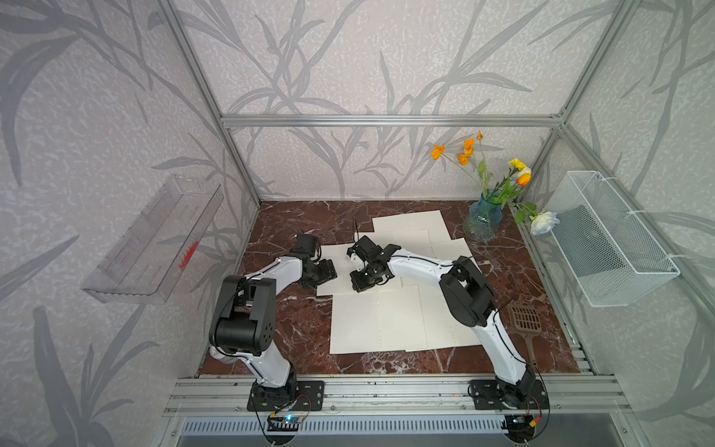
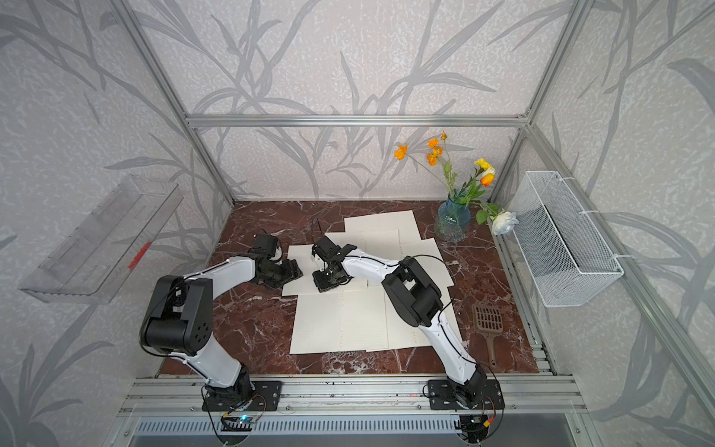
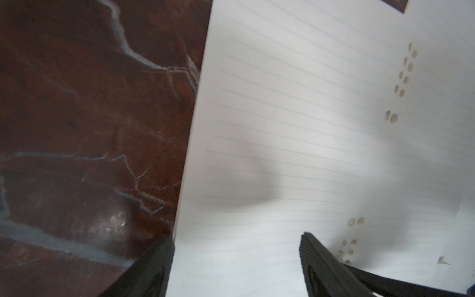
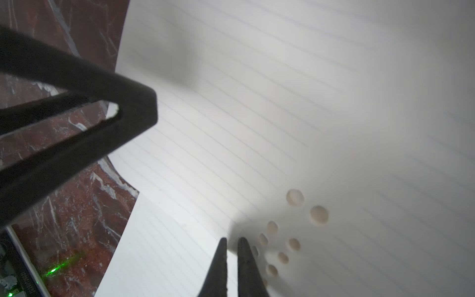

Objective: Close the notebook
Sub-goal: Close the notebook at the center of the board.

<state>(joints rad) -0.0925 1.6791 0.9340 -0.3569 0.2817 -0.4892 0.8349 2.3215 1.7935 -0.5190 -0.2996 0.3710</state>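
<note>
— Looking down, what do you have in front of you?

— Several lined white sheets with punched holes lie flat and overlapping on the marble counter [image 1: 294, 329]. The notebook [image 1: 377, 321] that I can make out is the open spread nearest my bases, pages up. Whether the sheets farther back belong to it, I cannot tell.

— Where is your left claw [image 3: 236, 259]?

— At the left edge of the middle sheet [image 3: 295, 128]. It is released, its two fingers wide apart: one at the paper's edge where it meets the counter, the other over the page near the holes. Nothing is between them.

— And your right claw [image 4: 232, 267]?

— Clenched, the two tips nearly together with only a sliver of page showing between them. It points down at the lined paper just beside a cluster of punched holes [image 4: 282, 257]. Whether the tips touch the paper, I cannot tell. In both top views it sits near the left claw, above the same sheet.

— Anything else around?

— A blue glass vase [image 1: 481, 220] of flowers at the far right corner, a brown slotted scoop [image 1: 526, 325] by my right arm, and a white mesh basket [image 1: 611, 240] on the right wall.
</note>
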